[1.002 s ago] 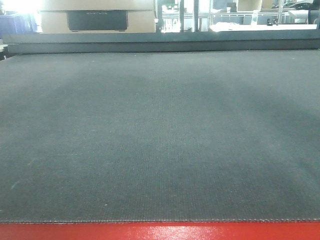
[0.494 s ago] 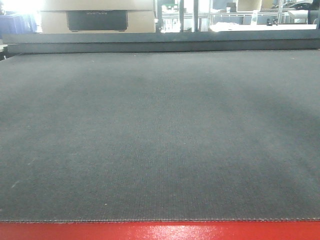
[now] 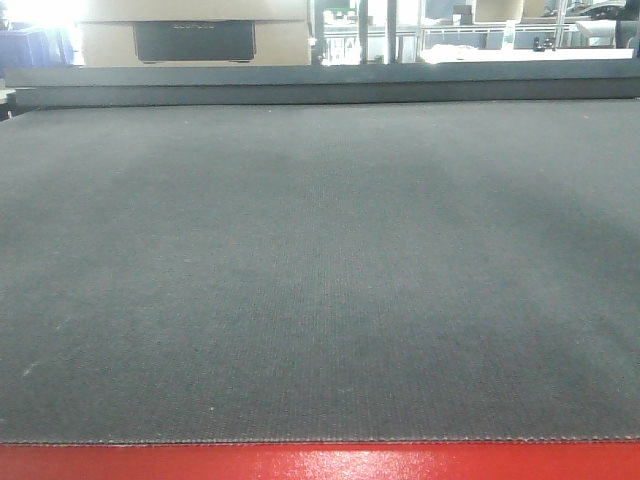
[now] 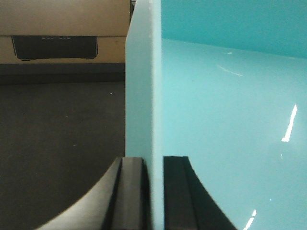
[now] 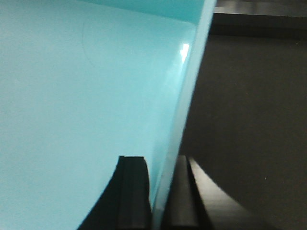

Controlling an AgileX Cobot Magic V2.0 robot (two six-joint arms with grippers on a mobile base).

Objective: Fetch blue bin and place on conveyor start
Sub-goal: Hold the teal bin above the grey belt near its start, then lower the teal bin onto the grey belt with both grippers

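Turquoise plastic fills both of my wrist views: the bin [image 4: 216, 120] is held by 2 opposite side walls. My left gripper [image 4: 153, 163] is clenched on the left wall, with 1 black finger outside and 1 inside, and the thick pale rim stands upright between them. My right gripper [image 5: 157, 165] clamps the other wall in the same way, and there the wall leans a little to the right. Beside each wall I see the dark woven belt [image 3: 320, 270], so the bin is over it; whether it touches the belt I cannot tell. In the front view the belt has a glossy red edge [image 3: 320, 462] nearest the camera, and a cardboard box [image 3: 195, 35] stands behind its far end.
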